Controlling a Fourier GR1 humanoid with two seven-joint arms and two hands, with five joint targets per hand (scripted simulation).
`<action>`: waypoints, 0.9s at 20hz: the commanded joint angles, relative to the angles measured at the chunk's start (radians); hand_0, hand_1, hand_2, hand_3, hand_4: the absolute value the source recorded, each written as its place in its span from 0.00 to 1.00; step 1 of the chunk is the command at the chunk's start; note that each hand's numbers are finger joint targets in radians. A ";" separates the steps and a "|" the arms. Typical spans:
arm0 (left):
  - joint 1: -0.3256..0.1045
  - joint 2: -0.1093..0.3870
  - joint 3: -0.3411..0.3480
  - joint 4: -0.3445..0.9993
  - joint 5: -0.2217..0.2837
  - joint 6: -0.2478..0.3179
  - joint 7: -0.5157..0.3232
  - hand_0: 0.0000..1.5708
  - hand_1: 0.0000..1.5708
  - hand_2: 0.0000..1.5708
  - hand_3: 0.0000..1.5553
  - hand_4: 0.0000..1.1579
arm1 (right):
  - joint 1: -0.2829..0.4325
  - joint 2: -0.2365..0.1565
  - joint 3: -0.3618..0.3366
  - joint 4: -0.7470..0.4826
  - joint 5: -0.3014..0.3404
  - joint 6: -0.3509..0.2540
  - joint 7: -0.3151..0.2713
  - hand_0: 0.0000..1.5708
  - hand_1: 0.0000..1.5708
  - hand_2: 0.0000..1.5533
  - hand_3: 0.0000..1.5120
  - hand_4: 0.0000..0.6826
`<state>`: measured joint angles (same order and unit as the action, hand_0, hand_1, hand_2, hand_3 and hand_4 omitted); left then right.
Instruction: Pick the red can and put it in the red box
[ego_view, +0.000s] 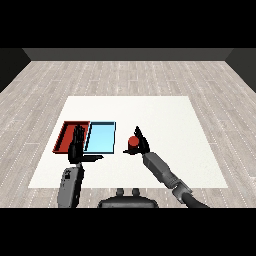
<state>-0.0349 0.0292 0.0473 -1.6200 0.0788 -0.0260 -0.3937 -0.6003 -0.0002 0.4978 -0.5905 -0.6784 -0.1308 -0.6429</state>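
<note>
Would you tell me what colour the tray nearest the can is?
Light blue tray, beside the red can, in the head view.

left hand (76, 145): fingers straight, thumb out | right hand (141, 145): fingers nearly straight, not yet grasping

Right robot hand (141, 145) is open at the red can (133, 143) (right of both trays).

No legible text, label, brand, number or sign appears on any surface: the red can (133, 143), the red tray (63, 136), the light blue tray (101, 137) and the table (165, 115) are all unmarked.
</note>
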 joint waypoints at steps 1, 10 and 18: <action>0.015 0.056 0.051 -0.036 0.065 -0.061 0.021 0.00 0.00 0.00 0.00 0.00 | -0.066 0.000 0.113 0.046 -0.097 -0.068 -0.007 0.00 0.00 0.00 0.00 0.00; 0.048 0.022 0.004 -0.089 0.030 -0.028 0.044 0.00 0.00 0.00 0.00 0.00 | -0.047 0.000 0.123 0.043 -0.128 -0.278 0.019 0.93 0.93 0.94 0.94 0.90; 0.047 0.006 0.014 0.020 0.018 -0.029 -0.047 0.00 0.00 0.00 0.00 0.00 | -0.056 0.000 0.189 0.017 -0.142 -0.351 0.010 0.92 0.92 0.93 0.92 0.87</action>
<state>-0.0248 0.0418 0.0604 -1.6010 0.0901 -0.0467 -0.4149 -0.6634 -0.0028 0.6408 -0.5574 -0.8033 -0.4312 -0.6246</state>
